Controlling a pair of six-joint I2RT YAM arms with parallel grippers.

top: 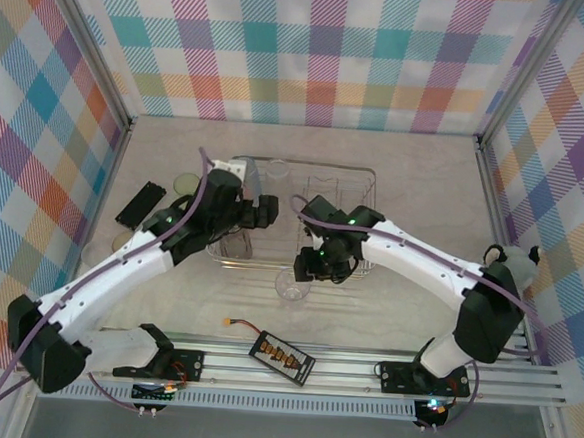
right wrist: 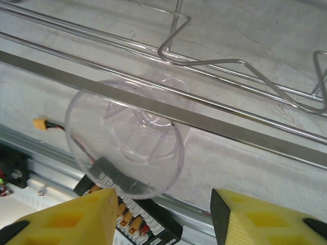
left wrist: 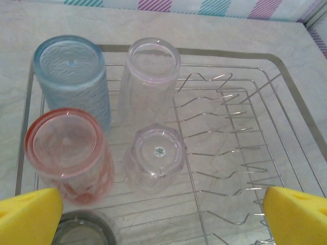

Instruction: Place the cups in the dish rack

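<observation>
The wire dish rack point(top: 360, 176) sits mid-table. In the left wrist view, several cups stand upside down in the dish rack point(left wrist: 286, 69): a blue cup point(left wrist: 71, 76), a clear cup point(left wrist: 152, 76), a pink-red cup point(left wrist: 69, 153), a faceted clear cup point(left wrist: 153, 161) and a smoky grey cup point(left wrist: 82, 232). My left gripper point(left wrist: 163, 219) hangs open above them, over the rack's left part point(top: 260, 215). Another clear cup point(right wrist: 125, 140) stands mouth up on the table against the rack's front rim point(right wrist: 245, 133). My right gripper point(right wrist: 162, 204) is just above it, half open and closing, with its yellow fingers point(right wrist: 71, 219) clear of the cup point(top: 292, 286).
A black battery pack point(top: 140, 203) lies left of the rack. A yellowish cup point(top: 185, 183) stands beyond it and a pale one point(top: 122, 239) nearer. A black connector board point(top: 282, 357) with an orange plug point(top: 228, 322) lies on the front rail.
</observation>
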